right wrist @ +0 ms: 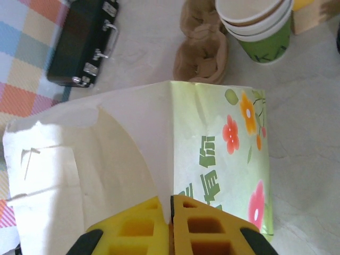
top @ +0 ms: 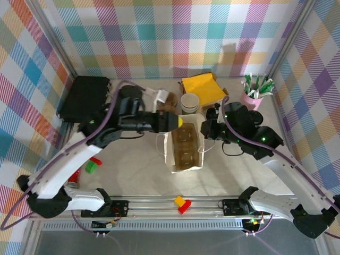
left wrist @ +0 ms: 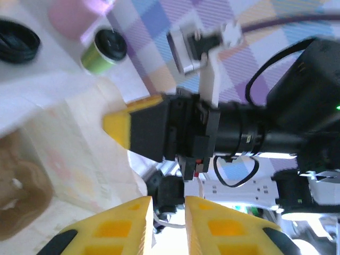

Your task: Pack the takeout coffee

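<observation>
The takeout coffee (left wrist: 103, 50), a small green cup with a black lid, stands upright on the table far beyond the bag in the left wrist view. The white paper bag (top: 171, 154) stands open mid-table with a brown cup carrier (top: 186, 146) inside. My right gripper (right wrist: 171, 201) is shut on the bag's right rim, beside its flowered side (right wrist: 228, 154), and shows in the top view (top: 203, 131). My left gripper (top: 179, 121) is in the air above the bag. Its jaws (left wrist: 167, 204) stand a little apart.
A black case (top: 85, 97) sits back left. At the back are a yellow box (top: 202, 86), stacked lidless cups (top: 189, 102), a brown carrier (right wrist: 202, 53) and a pink cup of straws (top: 255, 95). Loose bricks (top: 91, 164) lie left, another (top: 182, 203) on the front rail.
</observation>
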